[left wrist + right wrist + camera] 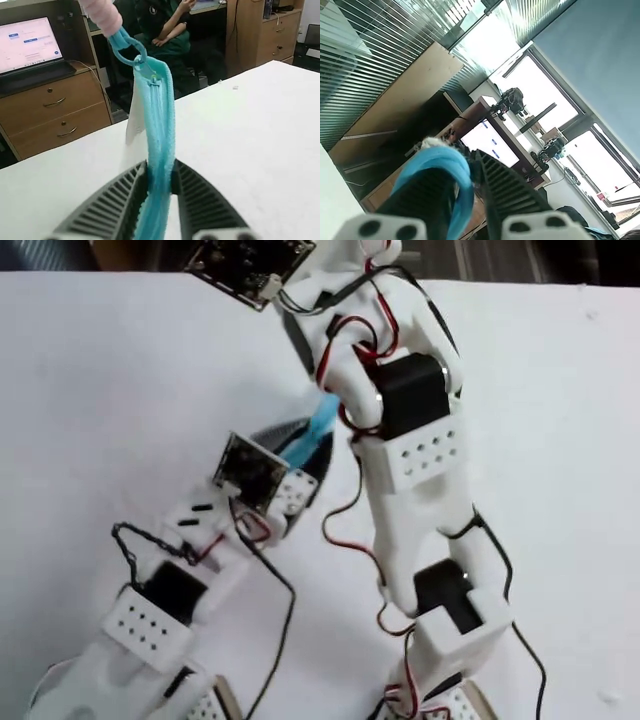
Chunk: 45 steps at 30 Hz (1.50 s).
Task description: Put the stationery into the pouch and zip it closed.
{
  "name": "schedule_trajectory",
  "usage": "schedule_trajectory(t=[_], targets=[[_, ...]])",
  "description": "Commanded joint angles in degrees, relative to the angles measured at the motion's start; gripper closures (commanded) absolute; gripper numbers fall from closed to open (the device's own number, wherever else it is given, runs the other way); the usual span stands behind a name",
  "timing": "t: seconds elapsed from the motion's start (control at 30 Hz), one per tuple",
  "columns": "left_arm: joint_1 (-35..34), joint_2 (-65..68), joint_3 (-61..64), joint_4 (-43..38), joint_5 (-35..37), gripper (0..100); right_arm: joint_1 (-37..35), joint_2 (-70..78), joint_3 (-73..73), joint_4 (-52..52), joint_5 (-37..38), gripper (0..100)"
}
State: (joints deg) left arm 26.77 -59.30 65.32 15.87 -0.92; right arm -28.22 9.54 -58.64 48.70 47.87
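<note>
Left pincer (160, 172), ribbed and dark grey, is clamped on one end of the turquoise fabric pouch (159, 115), which stands upright above the white desk (260, 130). The right pincer (466, 165) grips a blue loop at the far end of the pink charm on the pouch's ring pull. Zipping looks to be in hand, probably nearly done. Next, the right arm should draw straight away while the left holds firm.

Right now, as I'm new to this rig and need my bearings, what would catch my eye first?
A light-blue pouch stands upright over the white table, clamped in the left gripper, its ring pull joined to a pink fluffy charm. The right gripper, tilted up toward the ceiling, is shut on a blue loop.
</note>
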Motion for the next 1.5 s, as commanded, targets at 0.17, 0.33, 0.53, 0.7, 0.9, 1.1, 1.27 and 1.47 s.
schedule_trajectory(t=[0.17, 0.33, 0.53, 0.7, 0.9, 1.1, 1.27, 1.47], targets=[[0.0, -0.3, -12.9, 10.1, 0.3, 98, 1.8, -1.5, -0.4, -0.4, -0.1, 98.1], [0.0, -0.3, -23.7, 27.9, 0.4, 98, 11.2, 5.6, -1.1, -9.7, 0.0, 98.1], [-3.1, -5.9, -26.6, 37.5, 2.8, 98, 17.9, 13.9, -1.1, -22.5, 0.1, 98.1], [-5.8, -20.0, -26.9, 44.8, 2.7, 98, 21.8, 21.8, -1.1, -32.0, 4.8, 98.1], [-0.3, -34.2, -27.3, 58.8, 0.8, 98, 25.0, 33.1, -1.1, -43.3, 13.2, 98.1], [1.7, -35.6, -33.6, 66.5, -1.8, 98, 24.6, 40.4, -4.7, -46.5, 16.6, 98.1], [1.7, -35.6, -40.3, 71.6, -1.9, 98, 25.5, 45.2, -9.2, -46.4, 19.2, 98.2], [1.7, -35.6, -45.8, 76.8, -1.9, 98, 27.2, 47.1, -10.2, -46.4, 20.7, 98.2]])
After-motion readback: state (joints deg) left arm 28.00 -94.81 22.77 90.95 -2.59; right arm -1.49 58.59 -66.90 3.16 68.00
